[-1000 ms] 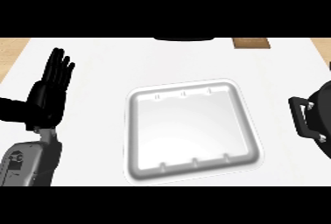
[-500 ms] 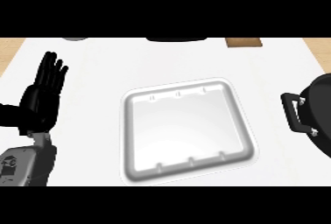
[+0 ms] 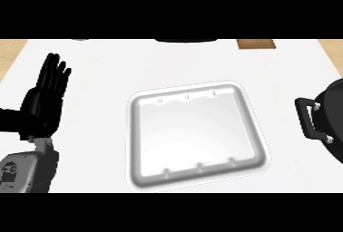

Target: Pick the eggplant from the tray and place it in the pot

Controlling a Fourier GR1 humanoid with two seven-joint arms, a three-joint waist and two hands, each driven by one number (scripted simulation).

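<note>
A white tray (image 3: 195, 176) lies in the middle of the white counter with nothing in it. No eggplant shows anywhere in the head view. The black pot (image 3: 330, 118) sits at the right edge, partly cut off, its handle turned toward the tray. My left hand (image 3: 44, 102) rests open at the left, fingers straight and pointing up, well clear of the tray. My right hand is out of view.
A brown board (image 3: 255, 44) and a dark round object (image 3: 186, 40) lie along the counter's far edge. White counter surface (image 3: 100, 68) lies between the tray and my left hand.
The view has shifted slightly, so the tray and pot sit a little lower and to the right in the picture. My left hand stays open and upright.
</note>
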